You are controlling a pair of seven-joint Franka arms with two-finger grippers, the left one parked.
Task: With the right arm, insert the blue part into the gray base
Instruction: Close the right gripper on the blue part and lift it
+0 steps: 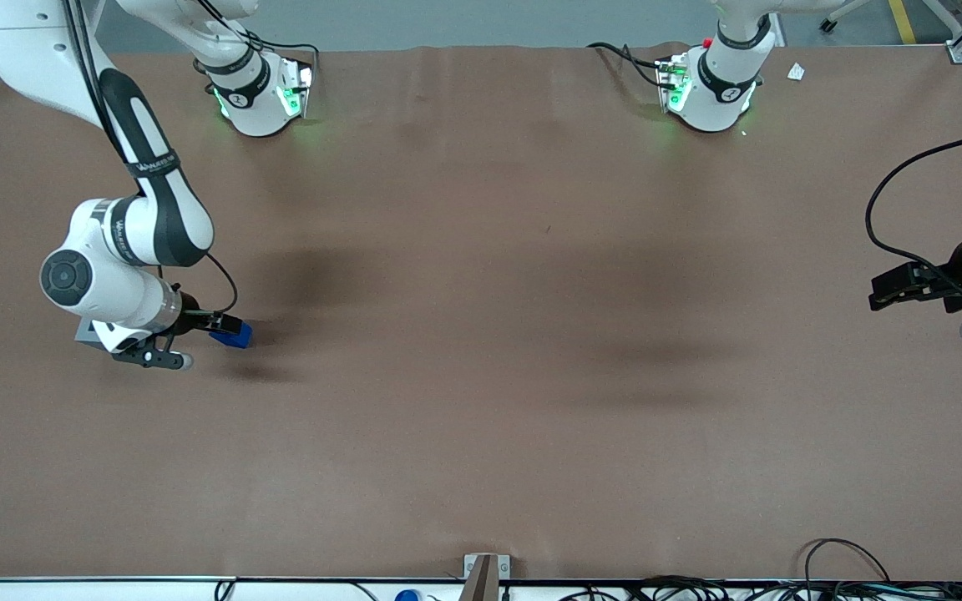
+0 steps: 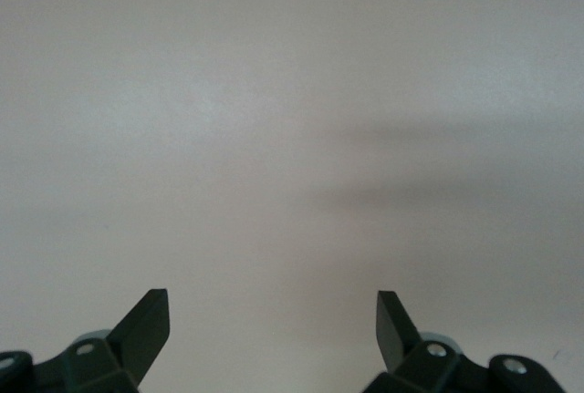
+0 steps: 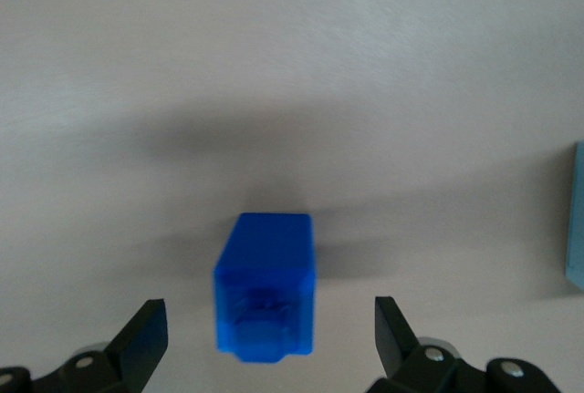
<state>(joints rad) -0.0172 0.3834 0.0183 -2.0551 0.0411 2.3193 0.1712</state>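
Right wrist view, blue part point(image 3: 265, 284) on brown table point(image 3: 292, 65), between spread fingers point(image 3: 146, 338), untouched.

The front view looks steeply down from high up, taking in the whole brown counter point(image 1: 481, 334) and facing both arm bases. The right wrist view looks closely past the open gripper point(image 3: 265, 338) at the blue part point(image 3: 266, 285), which the front view shares. The left wrist view shows only bare counter.

Toward the working arm's end of the tabletop point(image 1: 481, 417): blue part point(image 3: 265, 285) lying on it — between the spread fingers point(image 3: 146, 338) of the end effector point(image 3: 271, 334), touching neither.
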